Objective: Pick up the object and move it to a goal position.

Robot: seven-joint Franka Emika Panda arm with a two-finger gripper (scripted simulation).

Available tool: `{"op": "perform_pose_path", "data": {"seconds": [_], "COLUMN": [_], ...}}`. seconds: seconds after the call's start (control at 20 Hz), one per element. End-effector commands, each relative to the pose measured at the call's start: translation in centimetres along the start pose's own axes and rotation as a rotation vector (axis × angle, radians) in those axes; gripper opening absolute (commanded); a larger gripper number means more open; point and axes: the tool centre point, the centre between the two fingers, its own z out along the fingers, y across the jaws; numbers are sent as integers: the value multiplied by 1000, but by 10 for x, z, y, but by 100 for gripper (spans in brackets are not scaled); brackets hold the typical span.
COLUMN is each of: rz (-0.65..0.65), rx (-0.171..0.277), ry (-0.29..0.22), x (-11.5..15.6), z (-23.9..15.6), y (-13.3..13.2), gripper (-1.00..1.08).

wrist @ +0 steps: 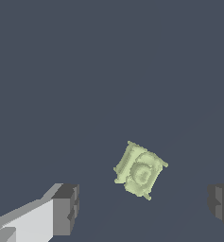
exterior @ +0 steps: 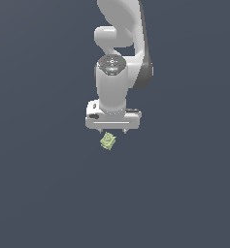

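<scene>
The pincer [exterior: 113, 132], jaws wide apart, hovers above the object [exterior: 108, 141], which lies skewed on the worktop [exterior: 39, 193]; rotating to match its flat sides before descending should steady the grasp.

The bumpy block [wrist: 140, 170] is pale yellow-green all over. The claw [exterior: 112, 132] is white, and its fingertips [wrist: 66, 209] are dark grey. The tabletop [exterior: 39, 184] is plain dark blue-grey with no pattern.
</scene>
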Motion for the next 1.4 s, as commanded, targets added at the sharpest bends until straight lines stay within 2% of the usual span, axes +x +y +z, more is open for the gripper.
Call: {"op": "perform_pose_path", "data": {"seconds": [0.0, 0.4, 0.75, 1.05, 1.35], "rz": [0, -19, -6, 66, 193], "rx": [0, -26, -24, -17, -6], "ry": [0, -7, -7, -4, 0], "x": [0, -4, -4, -8, -14], "z": [0, -2, 0, 13, 35], "y": [0, 22, 22, 22, 22], "gripper": [100, 100, 100, 100, 100]}}
